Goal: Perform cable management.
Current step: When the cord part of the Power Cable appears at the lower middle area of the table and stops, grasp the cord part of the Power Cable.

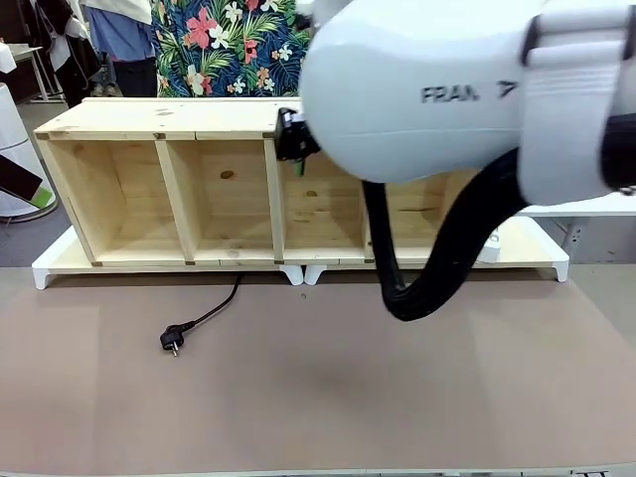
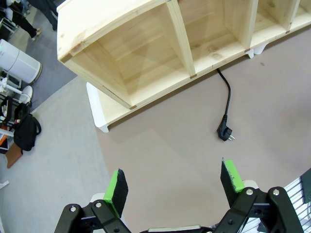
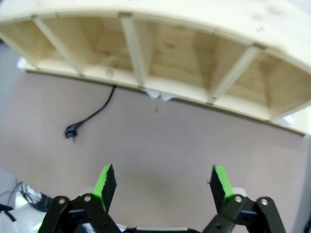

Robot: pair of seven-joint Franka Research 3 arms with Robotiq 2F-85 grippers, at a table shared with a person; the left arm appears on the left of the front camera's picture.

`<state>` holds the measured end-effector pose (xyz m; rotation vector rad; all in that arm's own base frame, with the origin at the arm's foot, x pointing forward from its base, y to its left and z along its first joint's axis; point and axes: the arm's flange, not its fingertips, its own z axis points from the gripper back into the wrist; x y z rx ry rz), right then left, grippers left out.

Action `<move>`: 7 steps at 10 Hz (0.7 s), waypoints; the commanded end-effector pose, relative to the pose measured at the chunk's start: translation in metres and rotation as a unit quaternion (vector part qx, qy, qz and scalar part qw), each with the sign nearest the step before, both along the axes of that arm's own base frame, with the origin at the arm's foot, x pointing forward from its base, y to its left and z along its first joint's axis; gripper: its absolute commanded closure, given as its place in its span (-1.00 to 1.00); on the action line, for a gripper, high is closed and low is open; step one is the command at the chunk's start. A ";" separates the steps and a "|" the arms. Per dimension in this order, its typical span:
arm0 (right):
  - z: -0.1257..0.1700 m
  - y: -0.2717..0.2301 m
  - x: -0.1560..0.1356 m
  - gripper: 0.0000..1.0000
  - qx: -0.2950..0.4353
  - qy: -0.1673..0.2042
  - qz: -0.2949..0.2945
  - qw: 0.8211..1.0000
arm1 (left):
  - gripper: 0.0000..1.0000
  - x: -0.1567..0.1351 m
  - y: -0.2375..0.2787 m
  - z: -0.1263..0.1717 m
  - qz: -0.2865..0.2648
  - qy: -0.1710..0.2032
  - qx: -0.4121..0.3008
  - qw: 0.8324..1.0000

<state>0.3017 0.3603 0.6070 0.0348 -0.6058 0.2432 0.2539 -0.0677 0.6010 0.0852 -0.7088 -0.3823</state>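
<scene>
Cable point(image 2: 228, 99) lies on the counter point(image 2: 160, 145), its plug point(image 2: 225, 132) just ahead of our left claw point(image 2: 172, 187); this one and the right claw point(image 3: 163, 187) gape wide, empty. We should lower squarely over the plug.

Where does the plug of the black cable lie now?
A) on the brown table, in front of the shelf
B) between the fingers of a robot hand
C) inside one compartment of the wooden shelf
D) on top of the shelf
A: the plug lies on the bare brown table in front of the wooden shelf, and its cable runs back to the foot of the shelf.
</scene>
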 end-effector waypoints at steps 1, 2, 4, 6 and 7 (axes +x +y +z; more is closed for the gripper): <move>-0.017 0.027 0.015 -1.00 0.003 0.022 0.004 1.000 | -1.00 0.000 0.001 0.001 -0.005 -0.003 0.002 1.000; -0.030 0.039 0.024 -1.00 0.001 0.023 0.005 1.000 | -1.00 0.000 0.001 0.001 -0.005 -0.003 0.002 1.000; -0.053 0.060 0.051 -1.00 0.018 0.019 0.001 1.000 | -1.00 0.000 0.001 0.001 -0.005 -0.003 0.002 1.000; -0.072 0.083 0.068 -1.00 0.059 0.041 -0.021 0.997 | -1.00 0.000 0.001 0.001 -0.005 -0.003 0.002 1.000; -0.085 0.095 0.075 -1.00 0.062 0.051 -0.038 0.996 | -1.00 0.000 0.001 0.001 -0.005 -0.003 0.002 1.000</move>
